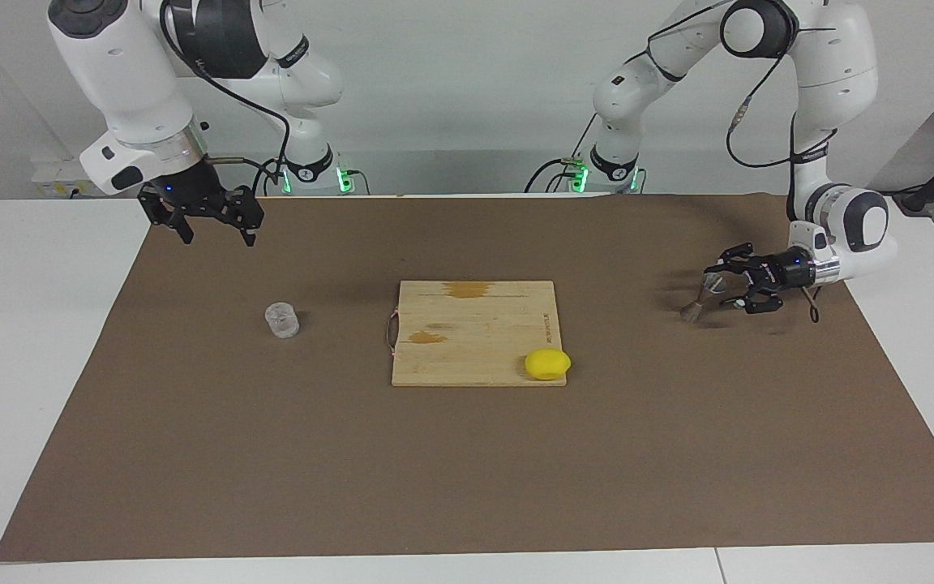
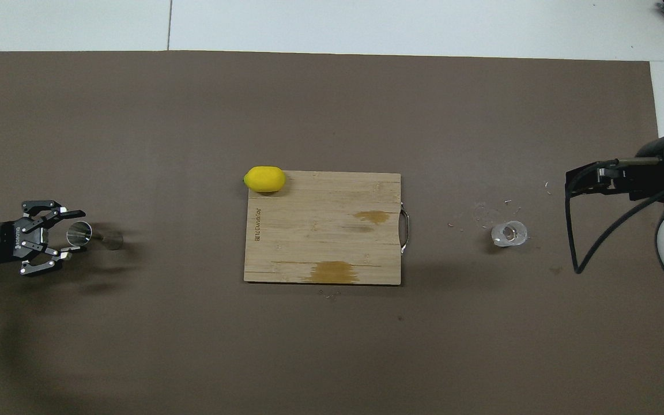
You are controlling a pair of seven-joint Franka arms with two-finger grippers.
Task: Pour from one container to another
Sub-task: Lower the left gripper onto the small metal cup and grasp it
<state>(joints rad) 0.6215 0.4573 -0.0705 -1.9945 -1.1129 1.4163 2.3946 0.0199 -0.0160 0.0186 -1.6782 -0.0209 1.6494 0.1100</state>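
The small grey metal hourglass-shaped jigger (image 1: 702,298) is at the left arm's end of the counter (image 1: 467,454), which carries a brown mat. It is upright, with its lower cone on the mat and its upper cone by the left pincer (image 1: 728,285). This pincer is turned sideways, low over the mat, and its black fingers (image 2: 61,214) stand spread around the upper cone of the jigger; whether they press on the metal I cannot tell.

The small clear textured glass tumbler (image 1: 281,319) stands upright on the mat toward the right arm's end of the counter, well apart from the jigger. The right pincer (image 1: 206,219) hangs in the air with its fingers spread and holds nothing; it is not touching the tumbler.

Between the two containers lies a rectangular wooden cutting board (image 1: 467,324) with darker stains. A yellow lemon (image 1: 547,363) rests on the corner of the board farther from the robots, toward the left arm's end.
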